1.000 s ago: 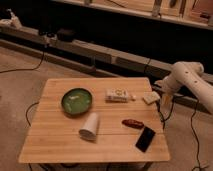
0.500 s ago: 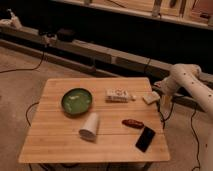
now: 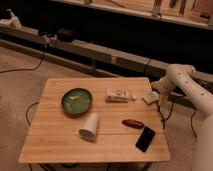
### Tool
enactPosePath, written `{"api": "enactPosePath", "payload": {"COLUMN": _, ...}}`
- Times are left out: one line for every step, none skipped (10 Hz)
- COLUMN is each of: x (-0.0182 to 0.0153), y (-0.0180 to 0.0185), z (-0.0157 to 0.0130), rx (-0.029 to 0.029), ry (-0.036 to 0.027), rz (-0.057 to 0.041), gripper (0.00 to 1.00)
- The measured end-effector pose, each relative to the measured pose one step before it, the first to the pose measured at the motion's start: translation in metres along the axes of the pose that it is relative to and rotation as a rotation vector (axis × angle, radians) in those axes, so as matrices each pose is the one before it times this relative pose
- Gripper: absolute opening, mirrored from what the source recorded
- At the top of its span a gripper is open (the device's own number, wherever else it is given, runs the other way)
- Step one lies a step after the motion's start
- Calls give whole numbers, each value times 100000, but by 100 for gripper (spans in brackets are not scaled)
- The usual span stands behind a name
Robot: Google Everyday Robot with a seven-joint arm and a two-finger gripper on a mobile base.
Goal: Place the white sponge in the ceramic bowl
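- Tool [image 3: 156,94]: hangs low at the end of the white arm [image 3: 181,79], over the right-hand edge of the surface [image 3: 55,142] as seen by the camera; stands with fingers apart, clamped on nothing.
- White sponge [image 3: 148,98]: lies flat on the surface near its far right corner, just beside the tool and partly under it; impossible to tell whether touched.
- Ceramic bowl [image 3: 65,106]: sits upright on the left half of the surface, dark green on the rim and paler green inside; well apart from the sponge.
- White box [image 3: 118,95]: rests flat between bowl and sponge, long side running across the view, printed marks on top; touches neither one.
- White paper cup [image 3: 90,128]: lies tipped on its side just in front of the bowl, mouth toward the near edge.
- Reddish-brown oblong object [image 3: 132,123]: lies to the right of the cup, in front of the box; too small to say what kind of thing.
- Flat black slab [image 3: 145,139]: rests near the front right corner, tilted on a diagonal, just beside the reddish object.
- Arm: comes in from the right side, bends at a rounded elbow above the surface's far right corner, then drops toward the sponge.
- Dark cable [image 3: 29,114]: loops on the floor by the left edge of the surface.
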Motion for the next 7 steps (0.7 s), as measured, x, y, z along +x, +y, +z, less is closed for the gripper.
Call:
{"api": "enactPosePath", "payload": {"x": -210, "y": -231, "z": 663, "rx": -600, "ry": -538, "rz": -338, "gripper": 80}}
{"api": "enactPosePath", "payload": {"x": -6, "y": -164, "z": 510, "rx": -522, "ry": -112, "rz": 142, "gripper": 80}}
{"api": "enactPosePath", "payload": {"x": 45, "y": -102, "z": 441, "rx": -536, "ry": -8, "rz": 236, "gripper": 80}}
{"api": "enactPosePath", "payload": {"x": 113, "y": -135, "z": 690, "rx": -801, "ry": 8, "rz": 513, "gripper": 80}}
{"api": "enactPosePath", "payload": {"x": 67, "y": 26, "z": 673, "rx": -1250, "ry": -280, "rz": 702, "gripper": 80}}
{"api": "enactPosePath", "payload": {"x": 63, "y": -7, "z": 687, "rx": -1236, "ry": -452, "rz": 895, "gripper": 80}}
{"api": "enactPosePath", "payload": {"x": 11, "y": -39, "z": 562, "rx": -1149, "ry": -470, "rz": 792, "gripper": 80}}
